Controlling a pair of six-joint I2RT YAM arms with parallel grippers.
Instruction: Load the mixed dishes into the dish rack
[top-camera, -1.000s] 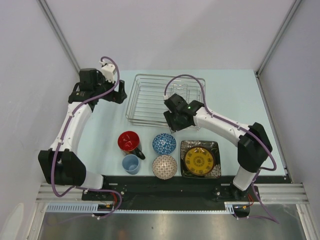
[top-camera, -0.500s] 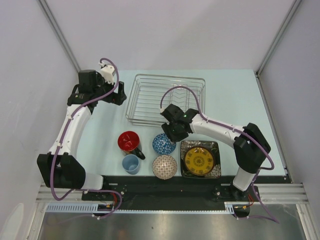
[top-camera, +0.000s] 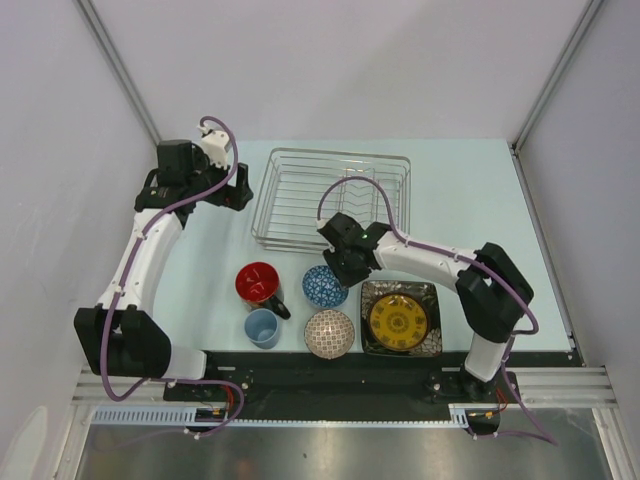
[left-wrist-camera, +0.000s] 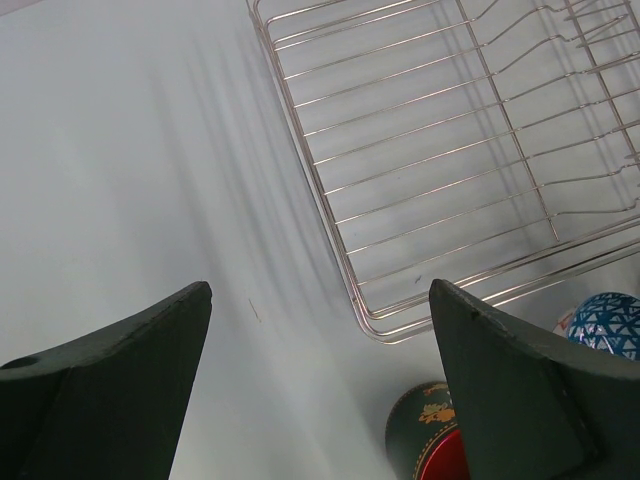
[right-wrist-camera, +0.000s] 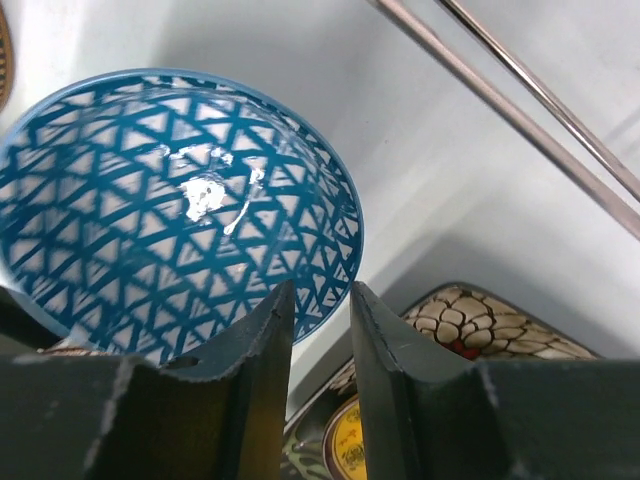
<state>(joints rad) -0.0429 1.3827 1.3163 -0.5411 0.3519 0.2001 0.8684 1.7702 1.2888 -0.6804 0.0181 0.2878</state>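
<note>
The right pincer (top-camera: 340, 264) hangs at the far rim of the round blue-patterned bowl (top-camera: 327, 289), which sits upright on the pale table (top-camera: 460, 190), mouth up. Its fingers (right-wrist-camera: 255, 400) stand a narrow slit apart with the rim showing in the slit — whether they pinch it cannot be told. Just beyond this pincer lies the rectangular silver wire-grid dish rack (top-camera: 262, 195), bare, its long axis running left to right. The left pincer (left-wrist-camera: 320, 300) is spread wide and holds nothing; the rack's near left corner lies ahead of it to its right, and the red-inside dark mug (left-wrist-camera: 432, 452) sits upright below its right finger.
</note>
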